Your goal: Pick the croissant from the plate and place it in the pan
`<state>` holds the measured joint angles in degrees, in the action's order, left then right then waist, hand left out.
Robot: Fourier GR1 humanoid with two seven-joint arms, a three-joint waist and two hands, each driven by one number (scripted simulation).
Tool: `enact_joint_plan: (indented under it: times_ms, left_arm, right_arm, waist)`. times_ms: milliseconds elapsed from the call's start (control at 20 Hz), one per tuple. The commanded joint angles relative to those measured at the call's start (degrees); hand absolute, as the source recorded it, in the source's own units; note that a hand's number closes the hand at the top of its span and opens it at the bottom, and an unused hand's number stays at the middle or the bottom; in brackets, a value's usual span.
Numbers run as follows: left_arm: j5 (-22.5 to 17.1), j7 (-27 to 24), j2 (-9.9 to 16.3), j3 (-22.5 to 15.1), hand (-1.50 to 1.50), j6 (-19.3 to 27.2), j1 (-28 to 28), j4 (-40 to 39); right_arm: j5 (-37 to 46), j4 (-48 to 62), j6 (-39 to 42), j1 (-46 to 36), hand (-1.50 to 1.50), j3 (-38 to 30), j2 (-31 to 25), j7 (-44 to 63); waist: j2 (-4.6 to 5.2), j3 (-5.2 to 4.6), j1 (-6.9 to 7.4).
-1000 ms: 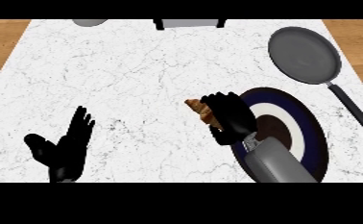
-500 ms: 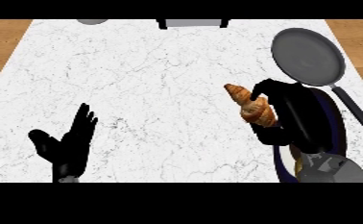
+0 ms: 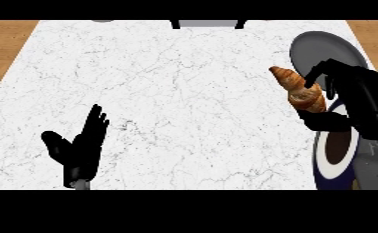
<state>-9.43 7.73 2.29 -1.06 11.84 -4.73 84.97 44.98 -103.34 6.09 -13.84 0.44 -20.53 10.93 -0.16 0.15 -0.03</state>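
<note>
A golden-brown croissant (image 3: 299, 91) is held above the counter at the right, with my right hand (image 3: 353, 100) shut on it from its right side. Just behind the hand lies the grey pan (image 3: 317, 49), partly hidden by the fingers. The dark blue plate (image 3: 337, 156) with a white ring sits below the hand at the lower right edge, with nothing on its visible part. My left hand (image 3: 80, 146) rests open at the lower left, fingers up.
The white marble counter (image 3: 177, 97) fills the view, with wooden strips at both far corners. A grey object with dark legs (image 3: 208, 23) stands at the back edge, and a small grey item (image 3: 103, 21) shows at the back left.
My right hand has carried the croissant off the plate, up and to the right toward the pan. The left hand has stayed where it was.
</note>
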Motion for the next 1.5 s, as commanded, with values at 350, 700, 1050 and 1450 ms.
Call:
enact_joint_plan:
  times_ms: [350, 700, 1050, 1450]
  left_arm:
    - [-0.09, 1.4, 0.74, -0.08, 0.0, -1.32, 1.1, 0.21]
    - [-0.91, 0.54, 1.25, 0.31, 0.0, -3.65, 2.37, -3.1]
    - [-0.78, -2.64, -0.17, -0.54, 0.0, -4.67, 3.18, -5.25]
    - [-0.6, 0.26, -0.32, -1.1, 0.0, -3.78, 5.37, -3.32]
  right_arm:
    - [0.3, 38.34, -12.47, -17.91, 1.5, -12.68, -5.97, -17.29]
    - [0.75, 65.09, -19.92, -32.03, 1.5, -16.5, -7.4, -25.46]
    - [0.07, 78.63, -26.66, -34.75, 1.5, -20.31, -9.44, -34.08]
    - [4.96, 87.83, -23.16, -36.94, -1.5, -18.08, -13.74, -31.96]
  waist:
    - [0.65, -0.08, 1.68]
    - [1.25, -0.02, 3.12]
    - [2.57, 0.14, 5.16]
    - [3.1, 0.31, 6.43]
